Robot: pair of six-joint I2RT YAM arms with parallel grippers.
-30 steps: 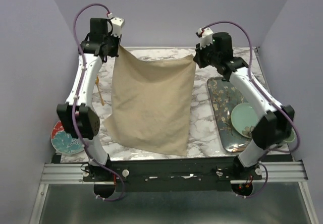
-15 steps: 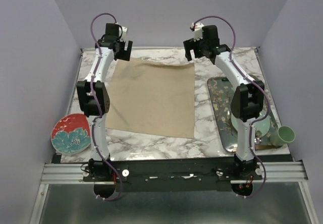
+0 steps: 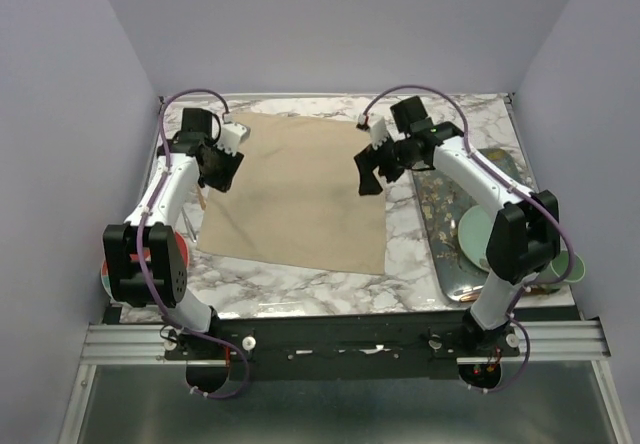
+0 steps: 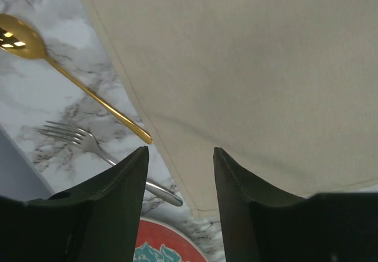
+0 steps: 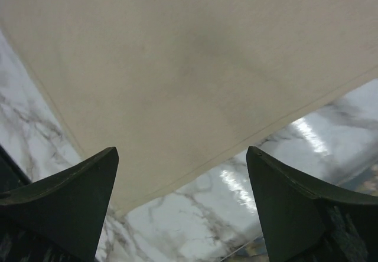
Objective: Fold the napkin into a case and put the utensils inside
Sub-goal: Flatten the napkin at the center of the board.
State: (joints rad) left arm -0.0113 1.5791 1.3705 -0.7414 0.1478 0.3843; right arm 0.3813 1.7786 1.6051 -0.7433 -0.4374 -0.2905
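Note:
The beige napkin [image 3: 295,194] lies spread flat and unfolded on the marble table; no case is in view. My left gripper [image 3: 218,169] hovers over the napkin's left edge [image 4: 248,67]. Its jaws [image 4: 180,150] are apart with nothing between them. Just left of that edge lie the utensils, a gold spoon [image 4: 71,76] and a fork [image 4: 100,150], side by side on the marble. My right gripper [image 3: 370,169] hangs over the napkin's right edge [image 5: 177,67], wide open [image 5: 183,150] and empty.
A red patterned plate [image 4: 171,244] sits at the near left, mostly under the left arm. On the right stands a long floral tray [image 3: 440,214] carrying a teal plate [image 3: 475,234], with a green cup [image 3: 568,264] beside it.
Both grippers let go of the napkin's far corners, and it dropped flat on the table. Both arms then pulled back and down over its side edges. The left jaws have narrowed somewhat.

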